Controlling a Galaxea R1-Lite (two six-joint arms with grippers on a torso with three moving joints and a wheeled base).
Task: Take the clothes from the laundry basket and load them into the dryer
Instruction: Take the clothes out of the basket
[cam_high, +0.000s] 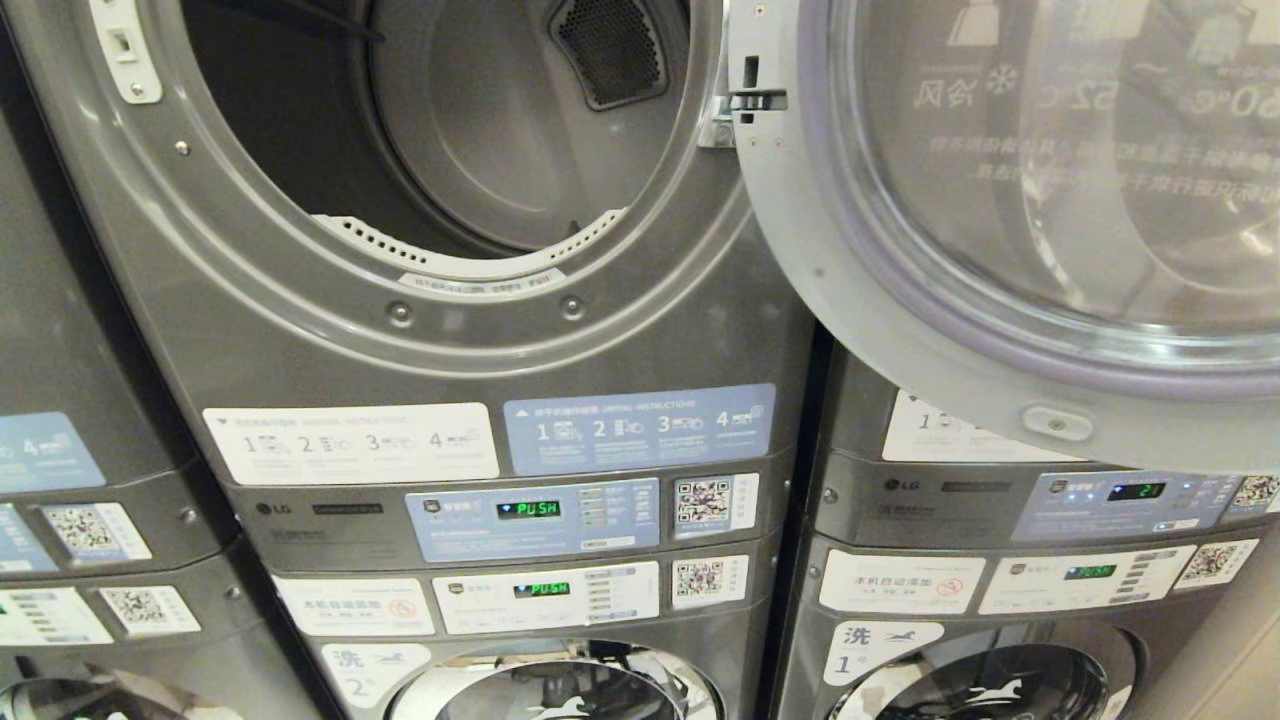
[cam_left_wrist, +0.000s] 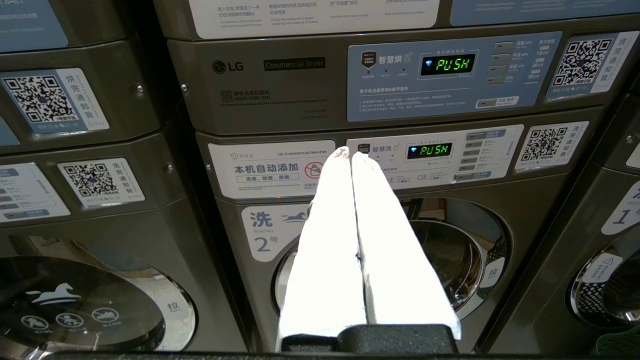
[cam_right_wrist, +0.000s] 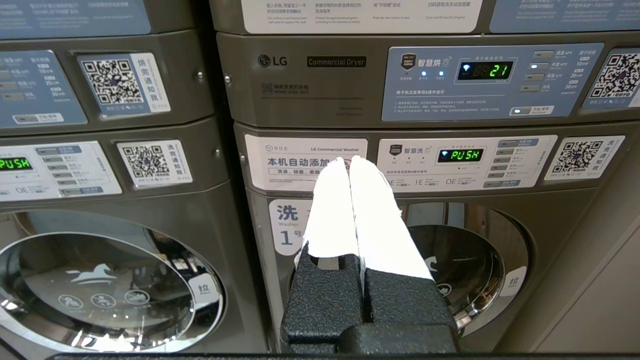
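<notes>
Three stacked machine columns fill our head view, each a brushed dark grey metal cabinet with a dryer above and a washer below. The dryer (cam_high: 470, 180) in the middle column stands open: we see a round, smooth grey drum, a black mesh vent at the upper rear of the drum, and a white perforated strip along the lower edge of the opening. Its door (cam_high: 1010, 210) is swung out to the right, a large circular glass pane in a grey rim with a lilac inner ring, covering the top of the neighbouring column. White mirrored lettering shows through the glass. Below the opening, the control panel (cam_high: 530, 515) shows PUSH in green on a pale blue label.

We see neither arm in the head view. In its wrist view, the left gripper (cam_left_wrist: 348, 151) has its two long, flat white fingers pressed together, holding nothing, pointed at the panel above the washer marked 2 (cam_left_wrist: 390, 260). The right gripper (cam_right_wrist: 347, 160) is likewise closed and empty, pointed at the washer marked 1 (cam_right_wrist: 450, 265).

We see no clothes and cannot identify a basket.
</notes>
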